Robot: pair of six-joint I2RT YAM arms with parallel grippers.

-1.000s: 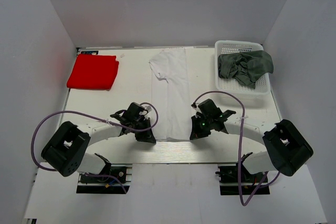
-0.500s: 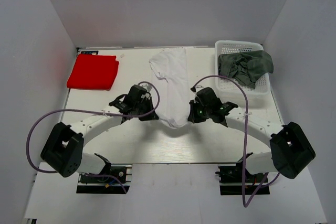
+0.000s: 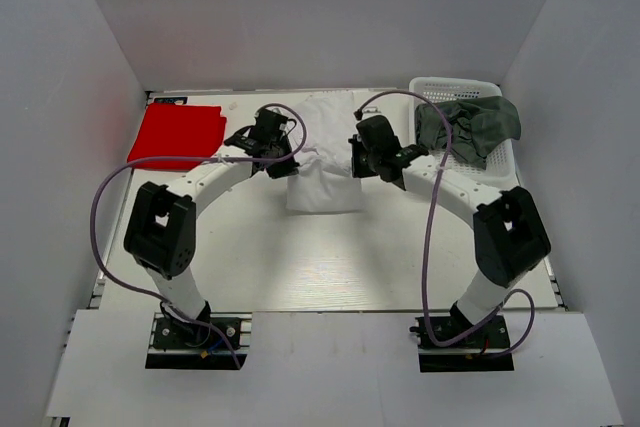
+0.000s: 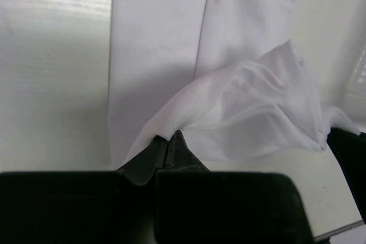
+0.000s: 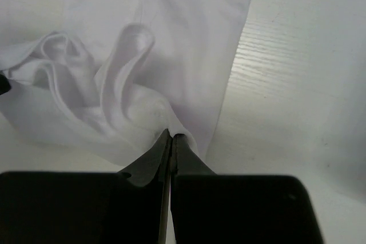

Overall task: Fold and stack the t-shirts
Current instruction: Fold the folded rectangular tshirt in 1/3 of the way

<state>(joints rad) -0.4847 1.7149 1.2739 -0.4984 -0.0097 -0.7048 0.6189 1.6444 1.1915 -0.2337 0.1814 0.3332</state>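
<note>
The white t-shirt [image 3: 325,162] lies at the table's middle back, its near part doubled over. My left gripper [image 3: 281,161] is shut on its hem at the left corner; the pinched cloth [image 4: 229,112] rises off the shirt in the left wrist view. My right gripper [image 3: 365,161] is shut on the right corner, with bunched white cloth [image 5: 97,95] in the right wrist view. The folded red t-shirt [image 3: 177,137] lies at the back left. The dark grey-green t-shirt [image 3: 468,125] is crumpled in the basket.
The white lattice basket [image 3: 440,160] stands at the back right, next to my right arm. White walls close in the back and both sides. Purple cables loop over both arms.
Both grippers have carried the white shirt's near hem from the table's front toward the back, folding the shirt over itself. Both arms are now stretched far out.
</note>
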